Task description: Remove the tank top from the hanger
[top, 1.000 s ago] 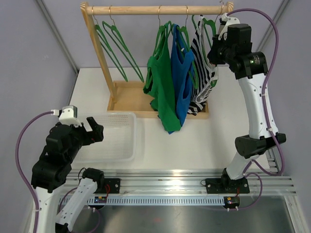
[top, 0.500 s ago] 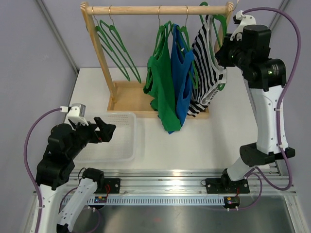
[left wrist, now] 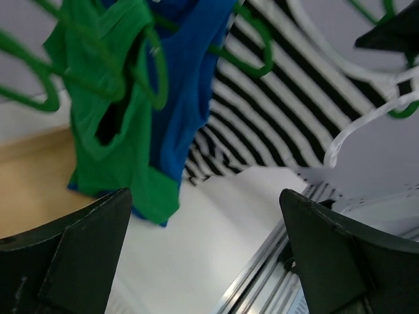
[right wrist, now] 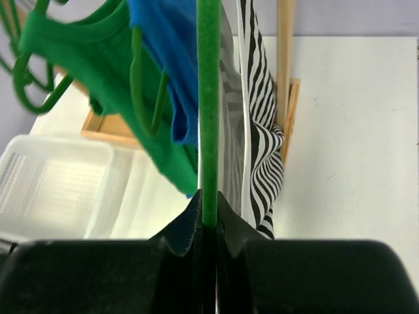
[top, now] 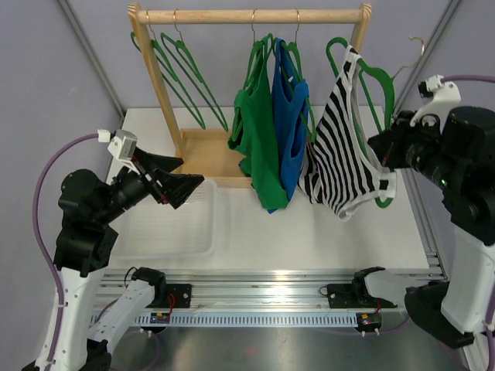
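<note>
The black-and-white striped tank top (top: 340, 154) hangs on a green hanger (top: 373, 73) that is off the rail, in the air to the right of the rack. My right gripper (top: 387, 148) is shut on the hanger's shoulder arm. In the right wrist view the jaws (right wrist: 209, 222) pinch the green hanger (right wrist: 209, 98), with the striped top (right wrist: 258, 150) just beyond. My left gripper (top: 176, 182) is open and empty, raised over the basket and pointing toward the garments. In the left wrist view its gripper (left wrist: 206, 261) frames the striped top (left wrist: 288, 111).
The wooden rack (top: 247, 14) holds a green tank top (top: 259, 131), a blue one (top: 288, 131) and empty green hangers (top: 182, 77). A white basket (top: 174, 224) lies at the front left. The rack's base tray (top: 209, 154) sits behind it.
My right arm lifted the hanger with the striped top off the rail and carried it right and nearer. My left arm rose and swung right, toward the garments.
</note>
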